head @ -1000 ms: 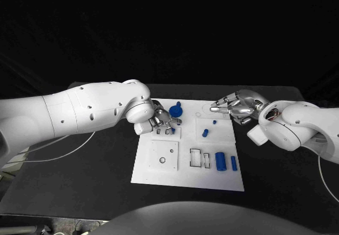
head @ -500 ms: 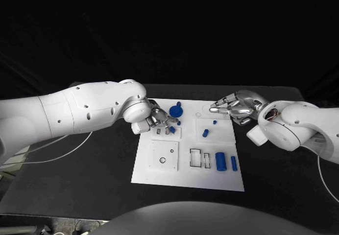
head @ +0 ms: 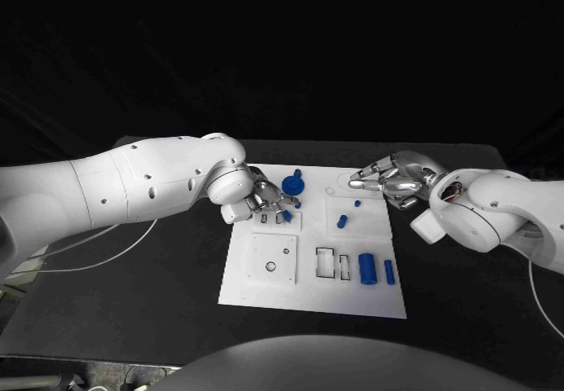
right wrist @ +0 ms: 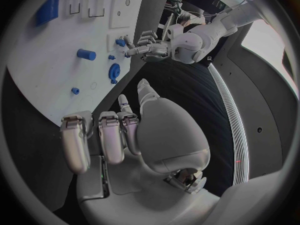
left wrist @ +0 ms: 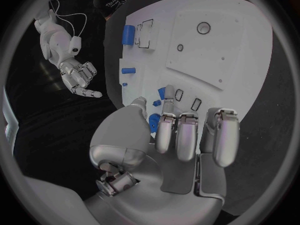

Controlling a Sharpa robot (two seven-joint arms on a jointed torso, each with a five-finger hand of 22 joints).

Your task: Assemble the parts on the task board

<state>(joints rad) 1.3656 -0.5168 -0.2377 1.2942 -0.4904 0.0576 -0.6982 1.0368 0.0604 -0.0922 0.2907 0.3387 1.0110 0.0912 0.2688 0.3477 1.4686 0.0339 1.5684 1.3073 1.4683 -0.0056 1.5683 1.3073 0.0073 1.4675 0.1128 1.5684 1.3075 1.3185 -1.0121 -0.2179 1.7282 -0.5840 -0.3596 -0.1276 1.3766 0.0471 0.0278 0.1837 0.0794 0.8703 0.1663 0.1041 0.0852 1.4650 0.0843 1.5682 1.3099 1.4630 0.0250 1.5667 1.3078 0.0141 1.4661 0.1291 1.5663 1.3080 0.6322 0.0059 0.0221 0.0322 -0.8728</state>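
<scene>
The white task board (head: 270,285) lies mid-table. My left hand (head: 266,198) is over its far left corner, and thumb and fingertips (left wrist: 167,121) hover above a small blue part (head: 287,215) (left wrist: 161,92) beside two small slots (left wrist: 187,99). A blue gear (head: 293,184) (right wrist: 114,72) stands just past that hand. My right hand (head: 390,177) hovers at the board's far right edge, fingers (right wrist: 103,135) loosely bent and holding nothing. Two small blue pieces (head: 357,203) (head: 341,220) lie in front of it.
Two blue cylinders (head: 367,267) (head: 389,271) lie at the board's near right, next to empty rectangular slots (head: 326,261). A raised square plate with a round hole (head: 270,265) sits at the near left. A white cable (head: 106,248) runs over the table at the left.
My left hand has shifted slightly over the board's far left corner, its fingertips still above the small blue part. The right hand has not moved.
</scene>
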